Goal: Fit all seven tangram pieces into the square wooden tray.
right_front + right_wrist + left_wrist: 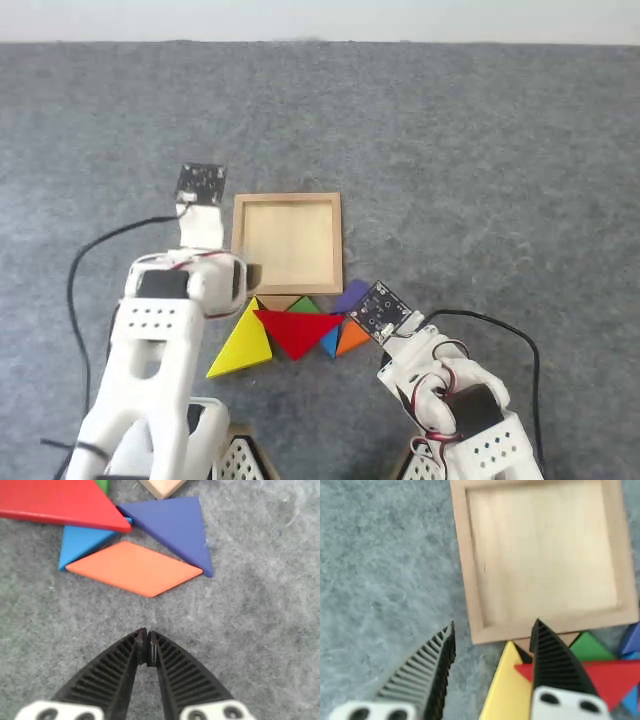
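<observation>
The square wooden tray (288,199) lies mid-table with nothing in it. Along its near rim the pieces cluster: yellow triangle (243,343), red triangle (297,328), green piece (305,305), blue triangle (330,343), orange parallelogram (352,338), purple triangle (352,295). My left gripper (495,630) hangs open over the tray's near-left corner (475,630), one finger above the yellow triangle (507,692) and red triangle (612,675). My right gripper (146,637) is shut on nothing, a short way from the orange parallelogram (132,567) and purple triangle (177,525).
A tan piece (567,639) peeks out between the tray's rim and the green piece (590,647). Grey carpet (480,150) covers the table, with open room to the right of and beyond the tray. Black cables (85,265) trail from both arms near the front.
</observation>
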{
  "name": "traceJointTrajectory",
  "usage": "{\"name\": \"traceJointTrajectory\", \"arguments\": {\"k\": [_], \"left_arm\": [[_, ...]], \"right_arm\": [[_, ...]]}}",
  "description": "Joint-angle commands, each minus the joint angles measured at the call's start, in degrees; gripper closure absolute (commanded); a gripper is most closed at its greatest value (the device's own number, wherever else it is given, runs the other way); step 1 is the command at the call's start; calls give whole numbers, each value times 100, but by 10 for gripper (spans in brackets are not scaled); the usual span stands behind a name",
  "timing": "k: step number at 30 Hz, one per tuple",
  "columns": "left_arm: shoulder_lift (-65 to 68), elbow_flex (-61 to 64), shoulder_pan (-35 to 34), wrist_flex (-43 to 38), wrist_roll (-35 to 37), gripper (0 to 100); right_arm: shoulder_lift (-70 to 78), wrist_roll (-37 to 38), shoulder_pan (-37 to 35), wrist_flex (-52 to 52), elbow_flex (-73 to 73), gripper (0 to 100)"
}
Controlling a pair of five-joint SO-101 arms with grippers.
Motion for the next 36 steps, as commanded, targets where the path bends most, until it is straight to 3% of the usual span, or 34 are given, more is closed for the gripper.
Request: {"name": "traceJointTrajectory", "arguments": {"k": [1, 5, 19, 25, 28, 36], "left_arm": [[-396, 215, -220, 105, -510, 761], [-686, 549, -440, 123, -809, 761], [-1653, 945, -369, 527, -853, 758], [-1653, 1130, 53, 536, -888, 757], [-1653, 1253, 290, 545, -1363, 738], [-1635, 1305, 360, 563, -1618, 731]], "right_arm": [[-110, -53, -40, 13, 97, 991], [-110, -53, -40, 13, 97, 991], [-110, -53, -40, 13, 97, 991], [-110, -53, -40, 13, 97, 991], [-110, -53, -40, 13, 97, 991], [-110, -53, -40, 13, 97, 991]]}}
